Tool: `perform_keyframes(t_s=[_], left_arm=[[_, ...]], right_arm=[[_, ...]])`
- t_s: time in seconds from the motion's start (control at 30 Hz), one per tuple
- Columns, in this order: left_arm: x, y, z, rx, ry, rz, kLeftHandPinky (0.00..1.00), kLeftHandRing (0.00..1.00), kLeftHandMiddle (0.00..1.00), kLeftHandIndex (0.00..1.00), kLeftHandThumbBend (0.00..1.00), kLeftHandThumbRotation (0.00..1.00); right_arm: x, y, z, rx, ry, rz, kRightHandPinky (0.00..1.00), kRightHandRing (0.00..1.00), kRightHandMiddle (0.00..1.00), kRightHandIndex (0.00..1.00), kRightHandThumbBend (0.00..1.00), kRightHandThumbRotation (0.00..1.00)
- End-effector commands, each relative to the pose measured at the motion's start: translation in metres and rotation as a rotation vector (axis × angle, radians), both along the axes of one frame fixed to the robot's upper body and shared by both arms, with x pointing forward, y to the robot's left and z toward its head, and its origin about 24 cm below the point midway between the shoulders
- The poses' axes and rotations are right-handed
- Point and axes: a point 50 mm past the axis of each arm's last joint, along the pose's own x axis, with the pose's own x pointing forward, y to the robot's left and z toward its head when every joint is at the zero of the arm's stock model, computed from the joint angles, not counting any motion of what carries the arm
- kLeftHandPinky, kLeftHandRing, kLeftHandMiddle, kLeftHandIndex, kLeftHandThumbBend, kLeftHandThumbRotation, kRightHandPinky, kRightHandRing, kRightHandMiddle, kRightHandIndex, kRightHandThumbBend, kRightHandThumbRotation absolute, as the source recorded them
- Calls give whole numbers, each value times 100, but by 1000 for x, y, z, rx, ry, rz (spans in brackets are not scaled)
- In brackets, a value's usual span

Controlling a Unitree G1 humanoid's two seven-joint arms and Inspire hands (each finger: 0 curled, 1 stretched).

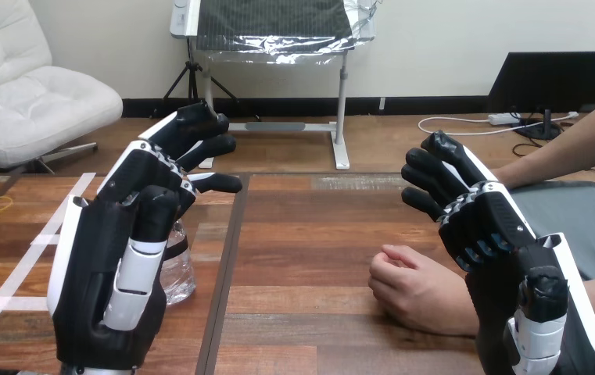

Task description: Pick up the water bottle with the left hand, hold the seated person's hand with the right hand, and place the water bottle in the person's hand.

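Clear plastic, the water bottle (178, 275) stands upright on the wooden worktop (302, 258), partly hidden behind the raised left hand (114, 258), the nearer of the two. That hand's fingers (196, 121) reach forward over the bottle, loosely spread and empty. Farther right, the person's hand (415, 289) rests curled on the worktop, just beside the right hand (497, 226), which hovers with fingers spread.

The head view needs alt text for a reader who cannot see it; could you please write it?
Both robot hands are raised open over a wooden table: the left hand in front of a clear water bottle standing on it, the right hand beside the person's hand, which rests loosely curled on the table.
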Motion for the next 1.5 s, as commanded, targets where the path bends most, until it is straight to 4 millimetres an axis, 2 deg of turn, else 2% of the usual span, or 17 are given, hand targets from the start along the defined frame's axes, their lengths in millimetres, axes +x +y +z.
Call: perform_keyframes(t_s=[0.0, 0.6, 0.8, 0.9, 0.97, 1.07, 1.27, 1.47], left_arm=[[7, -4, 8, -17, -54, -5, 61, 77, 79, 78, 59, 79], [9, -5, 7, -8, -47, 2, 61, 77, 79, 77, 63, 76], [10, -4, 8, 24, -58, 43, 60, 77, 79, 78, 72, 60], [10, -4, 8, 50, -68, 67, 60, 78, 81, 80, 78, 48], [10, -4, 8, 63, -72, 79, 60, 79, 82, 81, 85, 37], [10, -4, 8, 95, -74, 104, 60, 80, 84, 83, 91, 28], [11, -2, 9, 152, -79, 139, 65, 84, 87, 86, 98, 12], [13, 2, 8, 188, -65, 176, 71, 88, 90, 88, 100, 4]], right_arm=[[5, -1, 13, -3, -72, 15, 87, 89, 88, 90, 83, 100], [6, -2, 12, -21, -76, 10, 87, 87, 88, 90, 80, 100], [6, -2, 12, -29, -80, 6, 86, 86, 87, 89, 78, 100], [7, -2, 11, -28, -79, 6, 85, 86, 87, 89, 78, 100], [7, -2, 11, -27, -78, 7, 85, 86, 87, 89, 78, 100], [7, -2, 11, -26, -78, 8, 85, 86, 87, 89, 77, 100], [7, -2, 11, -27, -77, 10, 85, 86, 86, 89, 77, 100], [7, -1, 11, -25, -73, 16, 85, 86, 86, 89, 77, 100]])
